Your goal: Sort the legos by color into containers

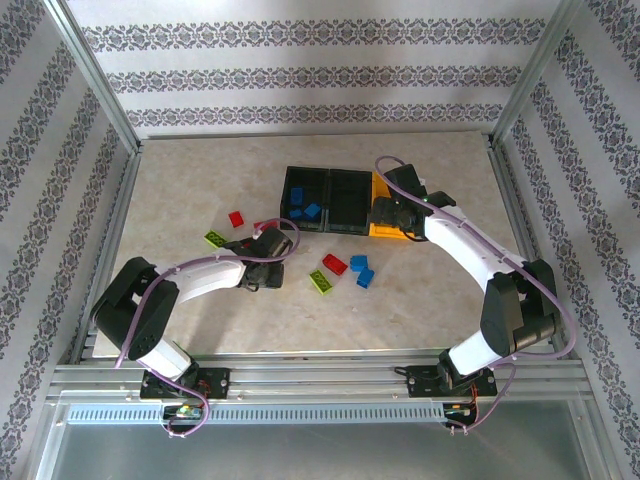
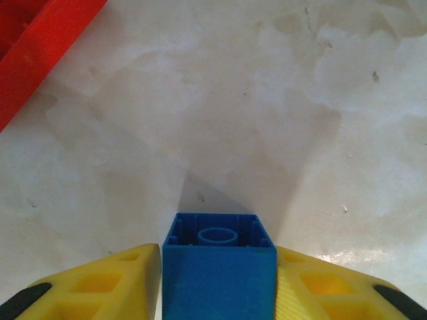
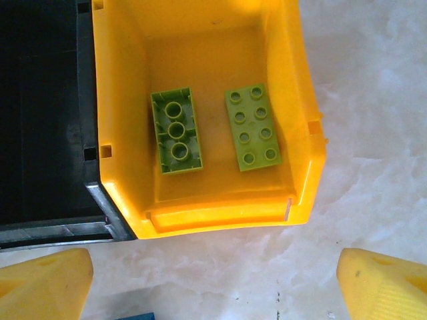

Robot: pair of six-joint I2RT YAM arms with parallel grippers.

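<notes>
Evidently the left gripper point(image 2: 217, 297) has its part-open jaws around a blue brick point(image 2: 219, 257) close to the worktop point(image 2: 267, 100), likely bound for the black bin point(image 1: 305, 171) holding blues, while the right gripper point(image 3: 213, 283) hangs, jaws wide, over the yellow bin point(image 3: 220, 217) containing two lime bricks point(image 3: 177, 130).

1. Pretty sure I live in a robotics lab test cell, not anybody's home or kitchen.
2. The whole spot is boxed in by an aluminium frame point(image 1: 95, 75) of slotted bars, corner posts included.
3. The walls point(image 1: 300, 80) are flat panels papered in striped damask on three sides, so it's more of a booth than a room.
4. My left arm point(image 1: 200, 278) and right arm point(image 1: 465, 250) are bolted to a metal rail point(image 1: 320, 378) at the near edge of the bench point(image 1: 190, 190), with purple cables point(image 1: 292, 238) looping off them.
5. The bench top is a marble-look sheet fitted inside that frame.
6. The stuff on it is legos point(image 1: 334, 264) and little plastic containers point(image 1: 329, 200), so toy practice pieces.
</notes>
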